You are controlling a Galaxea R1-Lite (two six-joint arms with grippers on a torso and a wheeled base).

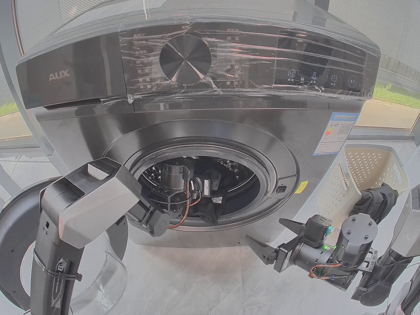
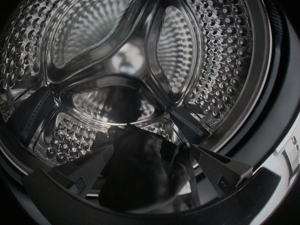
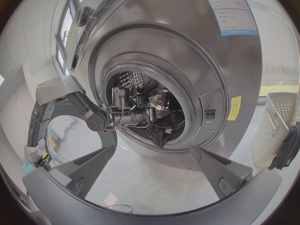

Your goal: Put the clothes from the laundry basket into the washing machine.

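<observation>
Between the open left jaws: dark garment (image 2: 140, 172) at the drum mouth (image 2: 264, 78); push deeper before withdrawing. Right jaws open.

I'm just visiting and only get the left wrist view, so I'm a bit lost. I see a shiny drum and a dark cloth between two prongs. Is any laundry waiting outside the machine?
Observer: Yes. One dark garment hangs over the rim of the laundry basket, which is beside the washing machine on the robot's right.
Visitor: Is the other arm grabbing it?
Observer: No. The right gripper hovers open and empty, low in front of the machine and apart from the basket.
Visitor: Is the cloth I see fully inside?
Observer: Not quite. In the head view the dark cloth appears to droop over the lower lip of the opening.
</observation>
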